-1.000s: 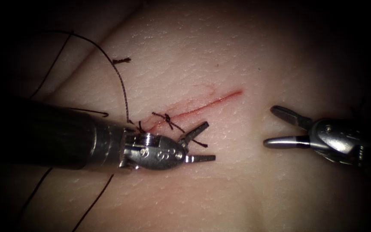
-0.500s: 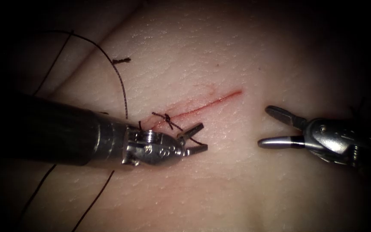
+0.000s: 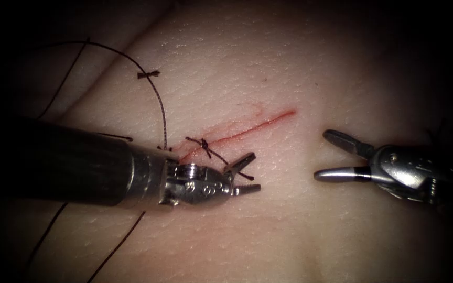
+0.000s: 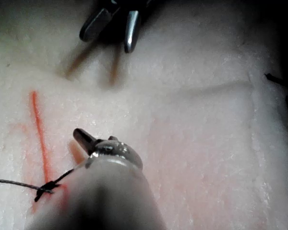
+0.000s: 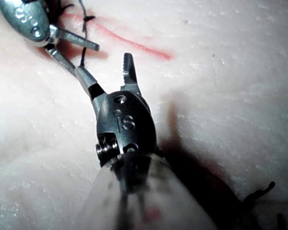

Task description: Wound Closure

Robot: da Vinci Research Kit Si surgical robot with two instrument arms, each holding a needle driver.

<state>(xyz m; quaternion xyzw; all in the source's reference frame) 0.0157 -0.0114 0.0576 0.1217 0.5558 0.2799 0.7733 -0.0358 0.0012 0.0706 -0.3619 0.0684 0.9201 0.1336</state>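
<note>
The left tool (image 3: 245,175) has its fingers apart around the short thread end (image 3: 234,166) beside the knot (image 3: 204,142) on the cut (image 3: 247,128), holding nothing. The right tool (image 3: 331,156) waits, fingers apart, empty. To do it well, close gently on the thread, not the tissue (image 3: 289,225). I cannot see the needle.

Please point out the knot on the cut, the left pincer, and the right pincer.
knot (image 3: 204,143): endoscope view, its tied centre.
left pincer (image 3: 249,173): endoscope view, between its open tips.
right pincer (image 3: 323,155): endoscope view, between its open tips.
</note>
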